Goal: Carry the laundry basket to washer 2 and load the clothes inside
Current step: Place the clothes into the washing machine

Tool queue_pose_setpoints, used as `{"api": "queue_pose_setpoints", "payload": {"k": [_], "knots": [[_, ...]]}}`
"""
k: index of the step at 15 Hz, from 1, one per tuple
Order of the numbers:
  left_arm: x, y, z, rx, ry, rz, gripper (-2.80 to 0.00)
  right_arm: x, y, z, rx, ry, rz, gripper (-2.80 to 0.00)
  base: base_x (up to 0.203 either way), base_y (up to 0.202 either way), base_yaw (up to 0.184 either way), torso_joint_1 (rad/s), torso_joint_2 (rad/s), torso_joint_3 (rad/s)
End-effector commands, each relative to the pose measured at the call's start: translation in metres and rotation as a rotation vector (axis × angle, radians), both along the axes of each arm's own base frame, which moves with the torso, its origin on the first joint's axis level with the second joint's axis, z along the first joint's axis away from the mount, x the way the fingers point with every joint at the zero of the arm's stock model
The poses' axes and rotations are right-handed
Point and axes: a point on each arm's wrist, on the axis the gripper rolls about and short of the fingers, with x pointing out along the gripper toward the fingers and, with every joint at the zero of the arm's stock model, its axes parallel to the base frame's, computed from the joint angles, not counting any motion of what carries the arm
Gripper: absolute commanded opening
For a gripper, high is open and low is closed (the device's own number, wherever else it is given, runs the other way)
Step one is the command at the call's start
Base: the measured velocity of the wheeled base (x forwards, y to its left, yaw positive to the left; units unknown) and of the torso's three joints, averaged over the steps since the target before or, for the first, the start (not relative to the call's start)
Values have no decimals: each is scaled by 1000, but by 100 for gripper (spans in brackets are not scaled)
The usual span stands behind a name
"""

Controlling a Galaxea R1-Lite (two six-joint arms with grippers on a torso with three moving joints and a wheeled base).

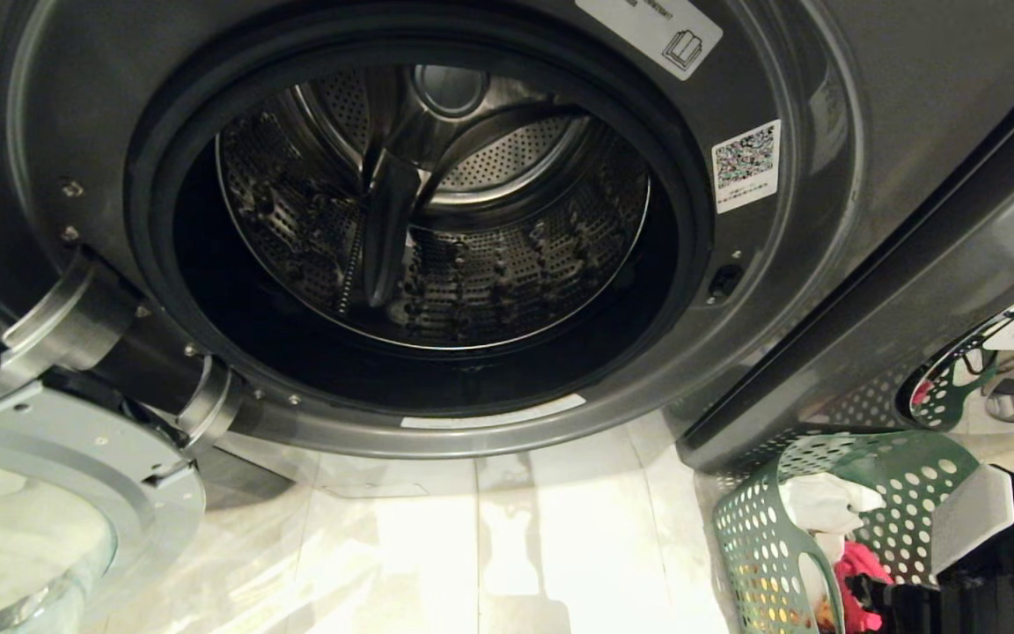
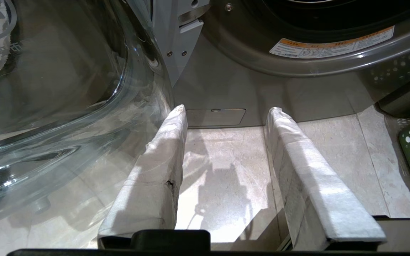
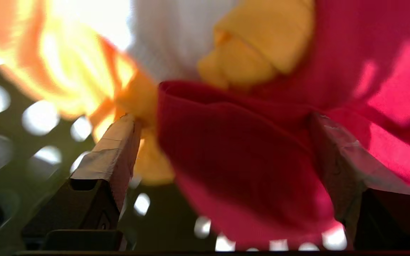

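The right tool (image 3: pixel 222 142), fingers spread wide, sits deep in the green holed basket (image 1: pixel 758 537) on the floor beside the washer (image 1: pixel 437 238), straddling a soft red garment (image 3: pixel 240 160), seemingly ungripped. The left tool (image 2: pixel 226 117) hangs half open, empty. Beyond, the steel drum gapes.

My right claw (image 3: pixel 222 117) is reaching low at my right side, fingers (image 3: pixel 114 149) spread wide; cloth lies between them, though I can't tell whether it's gripped. My left claw (image 2: pixel 226 117) hangs parked, pointing forward and down, its taped fingers (image 2: pixel 162 153) apart, holding nothing.
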Motion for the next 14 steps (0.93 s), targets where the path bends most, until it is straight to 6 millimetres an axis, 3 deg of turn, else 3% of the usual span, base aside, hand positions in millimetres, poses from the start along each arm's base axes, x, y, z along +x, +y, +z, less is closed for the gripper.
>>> {"api": "queue_pose_setpoints", "payload": {"k": [1,5,11,12,14], "knots": [[1,0,-2,-1,9,0,-280,4,-1,-23,0,-11,10,0,0,0,0,0,0,0],[1,0,-2,-1,9,0,-280,28,-3,-31,18,-83,71,0,0,0,0,0,0,0],[1,0,-2,42,11,-7,-280,47,-4,-44,48,-23,91,0,0,0,0,0,0,0],[1,0,-2,47,11,-7,-280,49,-4,-45,51,-16,90,-280,0,0,0,0,0,0],[1,0,-3,59,13,-7,-280,50,-5,-46,54,-7,90,-280,0,0,0,0,0,0]]}}
